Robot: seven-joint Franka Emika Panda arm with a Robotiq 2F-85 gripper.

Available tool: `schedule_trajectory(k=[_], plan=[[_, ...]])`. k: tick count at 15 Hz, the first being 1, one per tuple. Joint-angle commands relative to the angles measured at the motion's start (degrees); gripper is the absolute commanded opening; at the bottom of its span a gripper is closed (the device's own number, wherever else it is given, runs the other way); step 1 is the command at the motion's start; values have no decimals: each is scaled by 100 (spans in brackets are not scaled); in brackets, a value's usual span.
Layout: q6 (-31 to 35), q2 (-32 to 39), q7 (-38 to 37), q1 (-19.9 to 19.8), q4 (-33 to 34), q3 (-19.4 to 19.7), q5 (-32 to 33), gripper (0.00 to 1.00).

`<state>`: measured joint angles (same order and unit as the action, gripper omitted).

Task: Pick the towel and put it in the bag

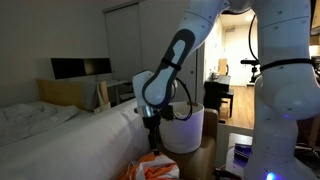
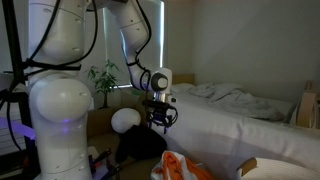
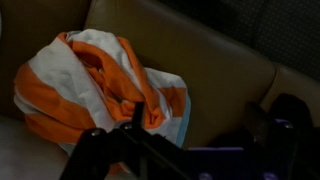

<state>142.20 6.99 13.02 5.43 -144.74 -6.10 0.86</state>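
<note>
1. In an exterior view your dark two-finger gripper (image 1: 152, 124) hangs above the soft orange, white and light-blue striped towel (image 1: 155, 170), jaws spread wide with nothing between them; the white, round, soft-sided bag (image 1: 185, 130) stands just beside the gripper, its inside hidden
2. In an exterior view the towel (image 2: 185, 168) lies low in the foreground, with the gripper (image 2: 160, 112) apart above it (nothing is lifted, so I judge that both the pick and the drop are left for you)
3. In the wrist view the towel (image 3: 95, 85) is a crumpled heap on a brown cushioned surface (image 3: 220, 70); its longer spread runs left to right, its folds slant down to the right, and no clear end points anywhere
</note>
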Motion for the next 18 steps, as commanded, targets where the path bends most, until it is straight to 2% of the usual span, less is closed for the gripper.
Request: schedule_trajectory(k=[1,4,5,12,18], plan=[[158,573,563,-133,353,127,536,100],[37,857,374,-156,682,329,1074,100],[-3,680,307,-139,514,205,828,100],[18,903,382,-193,680,235,885,100],[80,1606,-5,-38,920,381,1286,100]])
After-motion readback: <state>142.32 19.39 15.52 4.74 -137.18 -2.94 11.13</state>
